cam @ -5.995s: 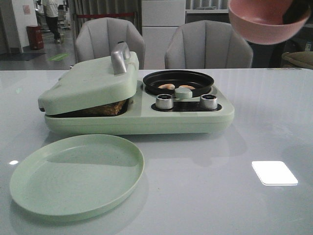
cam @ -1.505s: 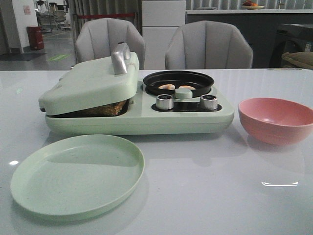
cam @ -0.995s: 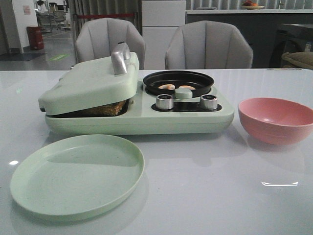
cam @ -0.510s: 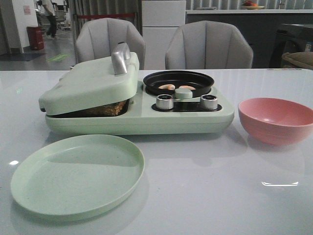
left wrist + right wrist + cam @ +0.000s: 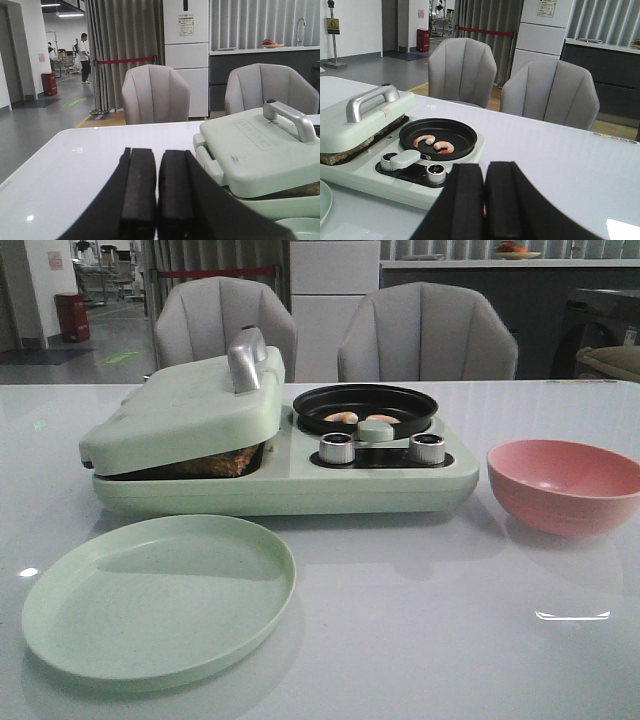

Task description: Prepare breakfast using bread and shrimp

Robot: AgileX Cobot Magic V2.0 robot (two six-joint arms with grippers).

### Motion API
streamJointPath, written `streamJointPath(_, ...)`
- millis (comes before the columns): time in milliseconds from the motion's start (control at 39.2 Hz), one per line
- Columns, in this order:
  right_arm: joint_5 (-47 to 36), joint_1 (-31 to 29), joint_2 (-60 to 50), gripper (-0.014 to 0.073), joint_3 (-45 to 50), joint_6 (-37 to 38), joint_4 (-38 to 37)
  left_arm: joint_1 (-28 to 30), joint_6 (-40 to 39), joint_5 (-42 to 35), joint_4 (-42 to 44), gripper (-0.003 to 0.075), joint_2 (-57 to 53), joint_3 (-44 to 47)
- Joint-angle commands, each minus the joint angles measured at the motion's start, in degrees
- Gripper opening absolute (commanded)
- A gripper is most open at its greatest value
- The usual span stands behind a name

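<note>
Front view: the bread (image 5: 215,461) sits under the tilted lid (image 5: 180,410) at centre left; shrimp (image 5: 342,417) lie in the black pan (image 5: 364,407) at centre. Left wrist view: the left gripper (image 5: 157,192), bottom centre, has its pads together, empty. Right wrist view: the right gripper (image 5: 484,202), bottom centre, is likewise pressed together.

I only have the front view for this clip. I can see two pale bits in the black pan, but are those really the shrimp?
Observer: Yes. The right wrist view shows two curled orange-pink shrimp lying in the black pan.
Operator: Where are the arms? I see none.
Observer: Both are pulled back; the left gripper has its jaws shut on nothing.
Operator: And the right gripper?
Observer: The right gripper is likewise shut and empty, facing the pan.
</note>
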Motion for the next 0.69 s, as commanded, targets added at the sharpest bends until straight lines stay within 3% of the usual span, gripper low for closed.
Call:
streamJointPath(0, -4.6, -0.1, 0.0, 0.0156, -1.6, -0.1, -0.1, 0.2, -0.3, -4.7, 0.0, 0.0112, -1.1, 0.3)
streamJointPath(179, 0.8, -3.5, -3.8, 0.0156, -1.6, 0.6, -3.0, 0.2, -0.3, -4.7, 0.0, 0.0112, -1.1, 0.3)
streamJointPath(306, 5.3, -5.0, -8.2, 0.0156, -0.8, 7.1, -8.3, 0.2, -0.3, -4.7, 0.0, 0.0112, -1.1, 0.3)
streamJointPath(510, 4.8, -5.0, -14.2, 0.0156, 3.6, 20.7, -21.0, 0.2, -0.3, -4.7, 0.0, 0.0112, -1.1, 0.3)
streamJointPath(663, 4.8, -5.9, -17.5, 0.0156, 6.6, 23.8, -22.3, 0.2, -0.3, -4.7, 0.0, 0.0112, -1.1, 0.3)
